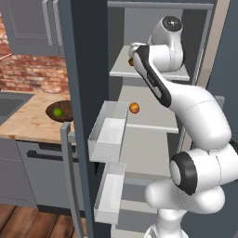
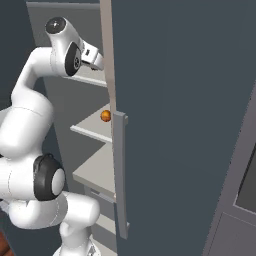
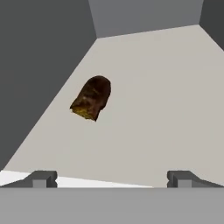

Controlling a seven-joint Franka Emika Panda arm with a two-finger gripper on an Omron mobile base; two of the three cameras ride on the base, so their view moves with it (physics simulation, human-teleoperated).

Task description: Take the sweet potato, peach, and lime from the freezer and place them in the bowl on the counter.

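Note:
The sweet potato (image 3: 91, 98), a knobbly dark brown lump, lies on the freezer's (image 1: 86, 69) upper pale shelf (image 3: 166, 96), near its left wall. My gripper (image 3: 111, 179) is open and hovers short of it, with the lump ahead and slightly left of centre and nothing between the fingertips. From the left base view the sweet potato (image 1: 130, 62) peeks out behind my arm. One shelf lower rests the orange peach (image 1: 134, 108) (image 2: 105, 116). The lime (image 1: 57, 112) lies in the dark wooden bowl (image 1: 66, 109) on the tan counter (image 1: 28, 121).
Two white door bins (image 1: 108, 132) hang on the open freezer door to the left of the shelves. The other door's edge and long grey handle (image 2: 120, 170) stand right of my arm. A grey sink (image 1: 9, 103) is set in the counter left of the bowl.

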